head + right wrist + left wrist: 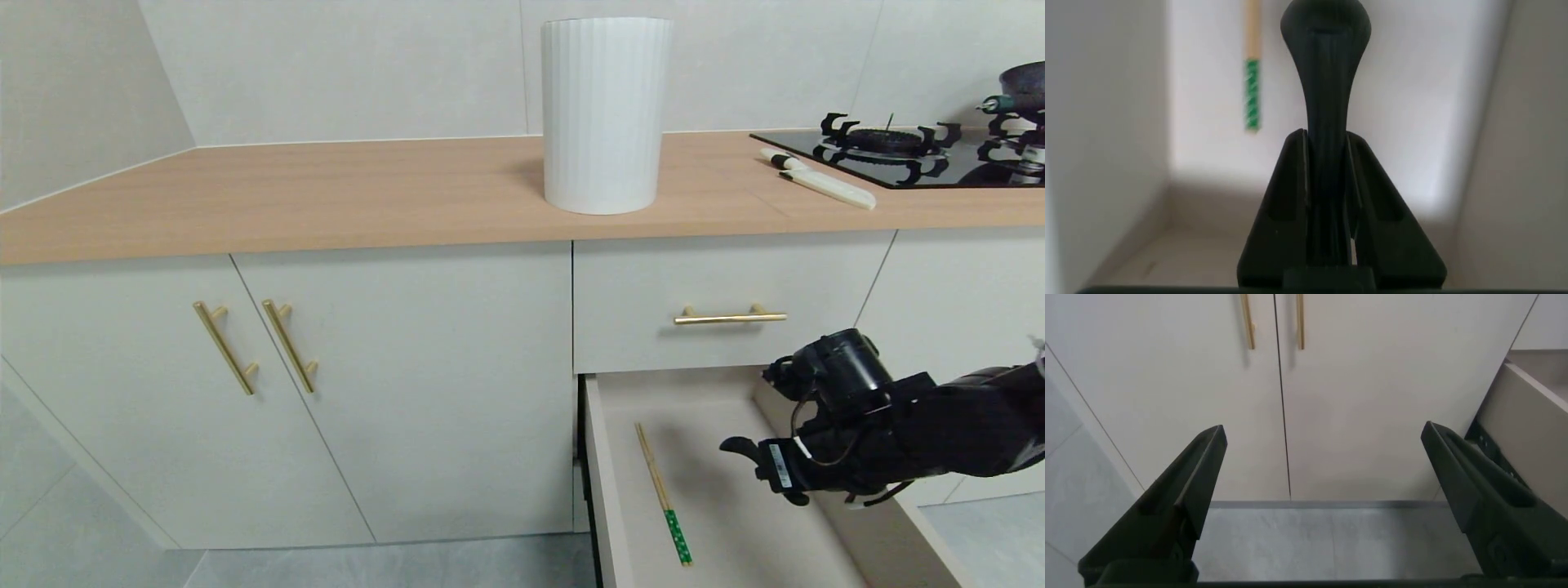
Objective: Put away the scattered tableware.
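A pair of wooden chopsticks [663, 496] with green patterned ends lies on the floor of the open lower drawer [600, 465]. My right gripper [735, 447] hangs over the drawer, to the right of the chopsticks, shut on a black spoon-like utensil. The right wrist view has the shut fingers [1324, 33] pointing into the drawer [1110, 163], the chopsticks [1252, 73] beyond them. A white knife [820, 181] lies on the wooden counter beside the stove. My left gripper [1323, 437] is open, low, facing the closed cabinet doors [1282, 392].
A tall white ribbed container [606, 114] stands on the counter. A black gas stove [898, 151] with a pan [1024, 86] is at the far right. The upper drawer with its brass handle [729, 317] is closed. Two cabinet doors with brass handles [224, 347] are at the left.
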